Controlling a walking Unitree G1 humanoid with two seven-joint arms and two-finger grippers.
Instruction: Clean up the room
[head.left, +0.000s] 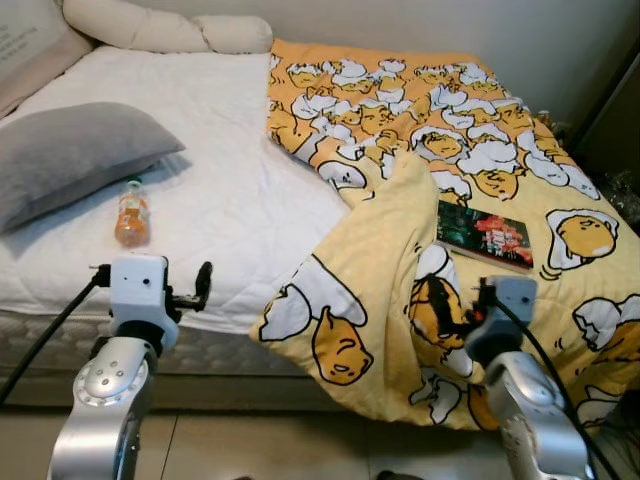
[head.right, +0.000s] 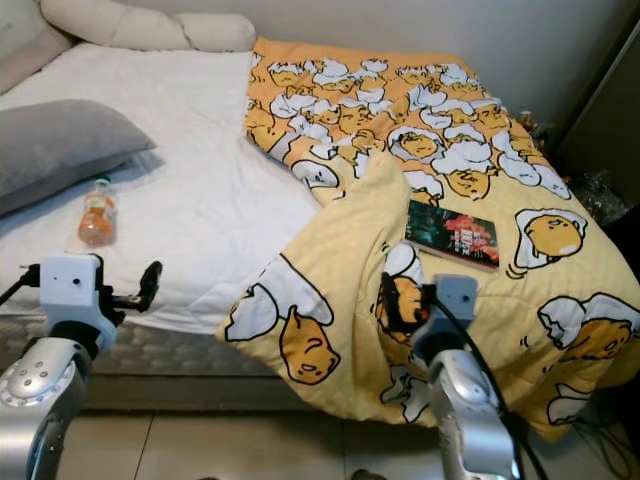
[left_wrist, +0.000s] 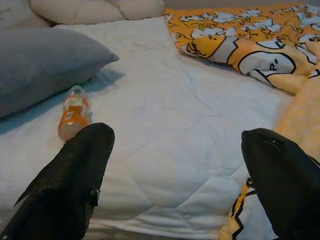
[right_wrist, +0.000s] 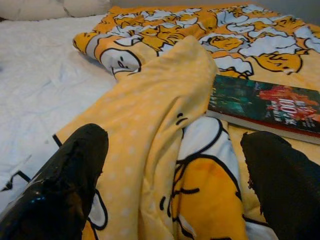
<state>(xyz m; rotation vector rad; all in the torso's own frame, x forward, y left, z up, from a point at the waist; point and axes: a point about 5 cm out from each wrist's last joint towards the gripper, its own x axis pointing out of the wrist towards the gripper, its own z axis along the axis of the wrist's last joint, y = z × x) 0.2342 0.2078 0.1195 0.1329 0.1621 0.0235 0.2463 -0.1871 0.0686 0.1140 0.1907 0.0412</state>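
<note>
Two stray items lie on the white quilted bed: an orange plastic drink bottle beside the grey pillow, and a dark paperback book on the rumpled yellow cartoon-print blanket. Left claw and right claw hover at the bed's near edge, fingers spread, holding nothing. Step looks like approach; next move likely a reach toward bottle or book.

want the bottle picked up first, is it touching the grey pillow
Apart. In the left wrist view a strip of white sheet in shadow shows between the bottle and the edge of the grey pillow.
</note>
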